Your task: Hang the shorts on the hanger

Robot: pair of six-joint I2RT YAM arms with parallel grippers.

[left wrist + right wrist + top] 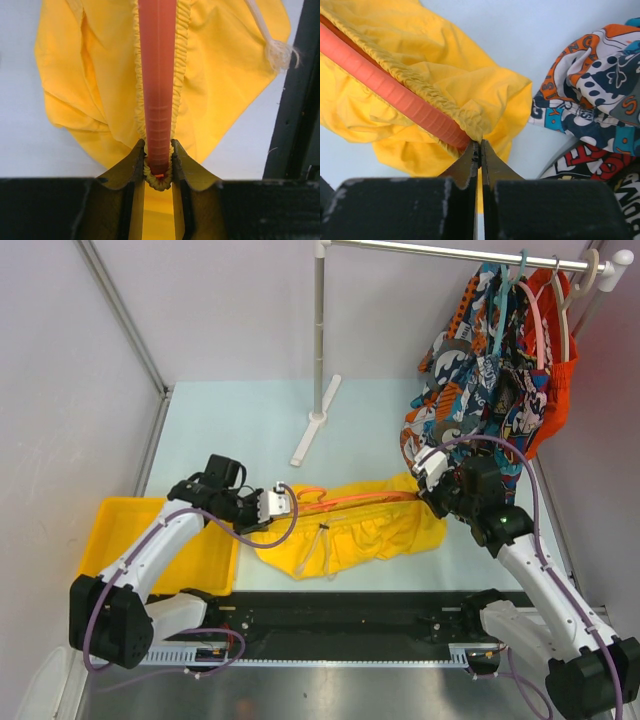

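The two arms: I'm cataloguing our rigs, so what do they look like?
Both the left arm and right arm have white rounded links, black joints and a loose purple cable along each. The fingers are dark, tapering blades on blocky black housings.

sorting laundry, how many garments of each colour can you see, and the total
yellow shorts: 1
multicoloured cartoon-print shorts: 1
orange-red garment: 1
total: 3

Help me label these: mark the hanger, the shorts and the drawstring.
hanger (157, 75), left wrist view, middle of its orange bar.
shorts (390, 525), top external view, yellow leg fabric.
drawstring (277, 52), left wrist view, frayed tip.
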